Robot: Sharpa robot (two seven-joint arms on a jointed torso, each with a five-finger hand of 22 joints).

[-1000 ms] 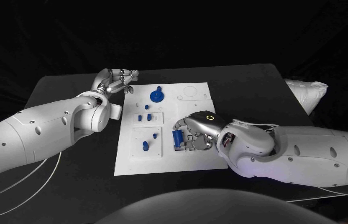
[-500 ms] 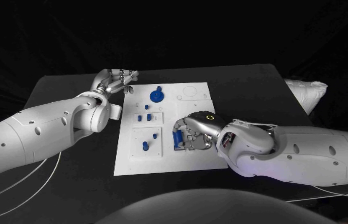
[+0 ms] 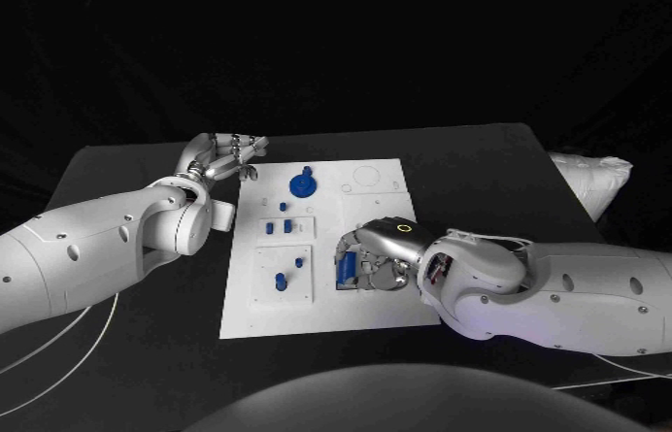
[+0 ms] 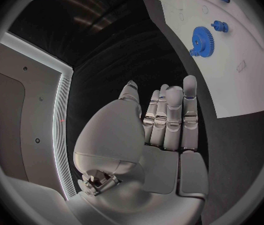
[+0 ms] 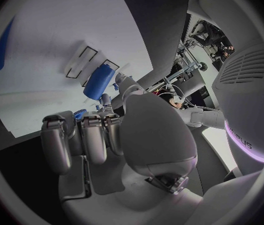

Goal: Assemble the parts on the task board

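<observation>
Task board (image 3: 367, 301) lies mid-table, with the right hand (image 3: 376, 257) working on it and the left hand (image 3: 220, 155) off its far left corner.

Head view shows the right hand curled over a blue cylinder (image 3: 342, 267) on the board; whether it grips is not discernible. Right wrist view places that cylinder (image 5: 99, 81) at the fingertips (image 5: 121, 81). Left wrist view shows the left hand (image 4: 154, 130) with fingers extended side by side, holding nothing, near a blue gear (image 4: 201, 38).
</observation>
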